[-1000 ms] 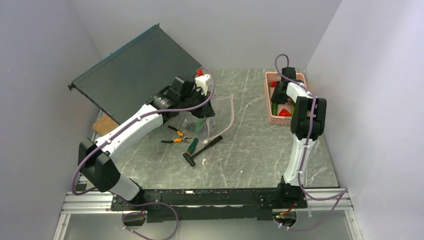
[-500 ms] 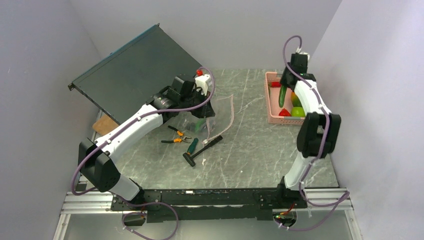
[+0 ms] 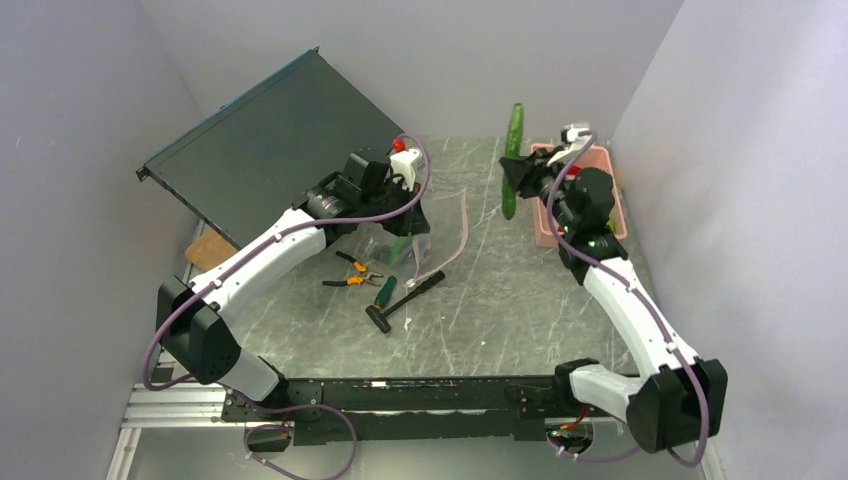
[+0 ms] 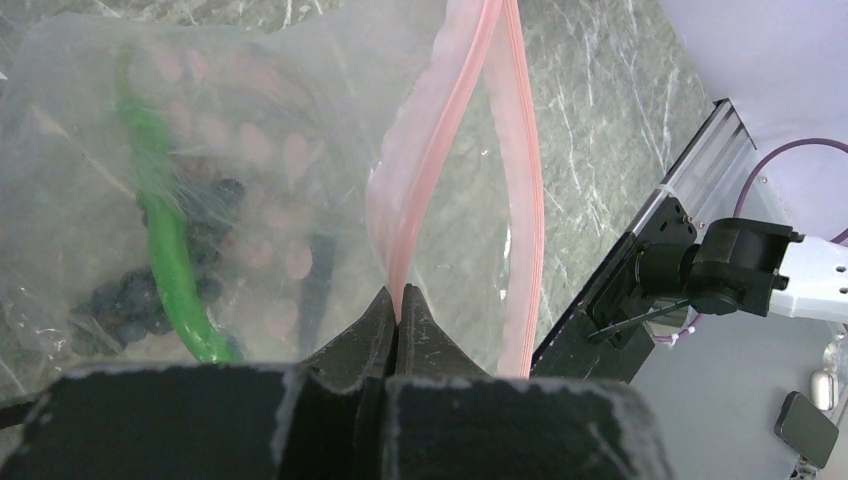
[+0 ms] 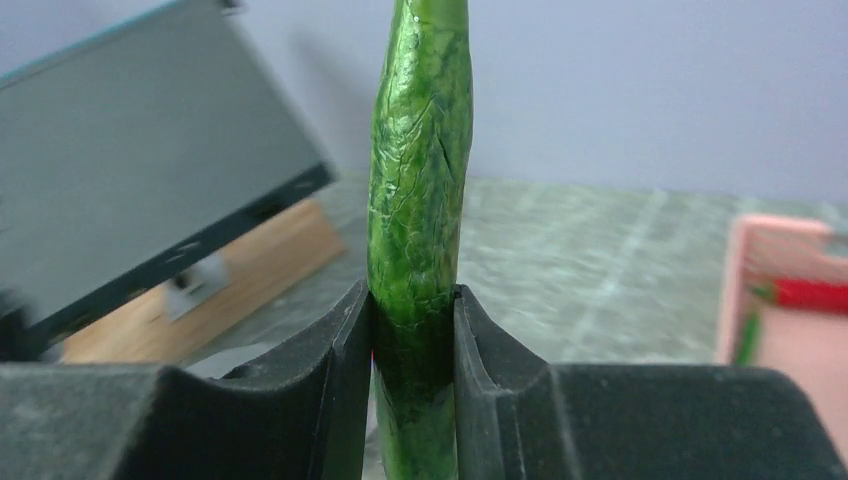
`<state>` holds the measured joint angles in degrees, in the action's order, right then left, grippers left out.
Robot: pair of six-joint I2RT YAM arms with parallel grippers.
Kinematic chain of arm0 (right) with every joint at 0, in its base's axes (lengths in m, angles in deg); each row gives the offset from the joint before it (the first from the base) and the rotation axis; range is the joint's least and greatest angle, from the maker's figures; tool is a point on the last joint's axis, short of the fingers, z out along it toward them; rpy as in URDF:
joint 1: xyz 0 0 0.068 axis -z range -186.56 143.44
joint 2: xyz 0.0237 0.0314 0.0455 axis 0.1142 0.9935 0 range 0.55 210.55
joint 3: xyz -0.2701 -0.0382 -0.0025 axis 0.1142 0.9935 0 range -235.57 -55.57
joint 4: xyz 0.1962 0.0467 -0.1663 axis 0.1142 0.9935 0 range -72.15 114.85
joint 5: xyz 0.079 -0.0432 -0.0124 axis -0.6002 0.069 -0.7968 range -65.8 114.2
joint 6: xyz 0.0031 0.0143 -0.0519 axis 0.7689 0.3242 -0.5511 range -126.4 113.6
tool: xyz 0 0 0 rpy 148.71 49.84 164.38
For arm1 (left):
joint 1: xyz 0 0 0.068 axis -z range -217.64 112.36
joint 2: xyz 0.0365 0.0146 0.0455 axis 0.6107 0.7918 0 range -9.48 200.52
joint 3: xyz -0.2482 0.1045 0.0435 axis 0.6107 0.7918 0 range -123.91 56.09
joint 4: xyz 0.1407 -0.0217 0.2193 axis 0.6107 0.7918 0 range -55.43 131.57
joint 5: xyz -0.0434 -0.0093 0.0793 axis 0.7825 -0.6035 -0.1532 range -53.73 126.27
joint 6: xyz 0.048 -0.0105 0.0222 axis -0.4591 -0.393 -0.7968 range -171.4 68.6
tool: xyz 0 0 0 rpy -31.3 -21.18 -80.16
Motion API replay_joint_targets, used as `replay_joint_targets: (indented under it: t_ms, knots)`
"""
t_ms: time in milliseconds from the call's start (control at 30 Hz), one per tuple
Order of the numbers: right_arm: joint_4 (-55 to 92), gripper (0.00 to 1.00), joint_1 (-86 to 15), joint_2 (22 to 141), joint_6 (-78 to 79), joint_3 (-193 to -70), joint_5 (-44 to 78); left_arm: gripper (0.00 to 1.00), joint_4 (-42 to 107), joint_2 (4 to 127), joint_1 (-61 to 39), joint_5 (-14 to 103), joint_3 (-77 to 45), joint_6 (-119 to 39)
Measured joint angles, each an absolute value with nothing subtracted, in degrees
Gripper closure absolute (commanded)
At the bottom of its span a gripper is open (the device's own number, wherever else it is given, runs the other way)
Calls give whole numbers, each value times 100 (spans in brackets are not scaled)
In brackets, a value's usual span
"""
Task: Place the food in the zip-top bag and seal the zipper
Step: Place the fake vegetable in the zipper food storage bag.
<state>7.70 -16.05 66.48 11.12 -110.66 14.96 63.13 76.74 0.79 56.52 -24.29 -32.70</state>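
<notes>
Right end effector, high just left of the pink basket, grasps the glossy green cucumber upright. Left end effector, well left of the basket, pinches the pink zipper of the clear zip-top bag.

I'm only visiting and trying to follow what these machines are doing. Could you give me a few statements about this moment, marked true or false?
1. The right hand holds a green cucumber. True.
2. The left hand pinches the bag by its pink zipper. True.
3. The cucumber is inside the bag. False: it is held upright in the air.
4. The bag is empty. False: dark grapes show inside.
</notes>
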Motion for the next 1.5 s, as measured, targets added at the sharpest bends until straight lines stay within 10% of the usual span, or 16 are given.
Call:
replay_joint_targets:
  t_ms: [833,1300,1500]
  knots:
    - [-3420,100,-4112,6278,-27,-9311,-532,100,6307,7394,73,5652,-2429,-3329]
    - [-5820,39,-4121,8073,17,-8968,353,100,6304,7339,68,5682,-2429,-3340]
    - [-5792,30,-4121,8112,-136,-8968,476,100,6317,7337,68,5680,-2429,-3373]
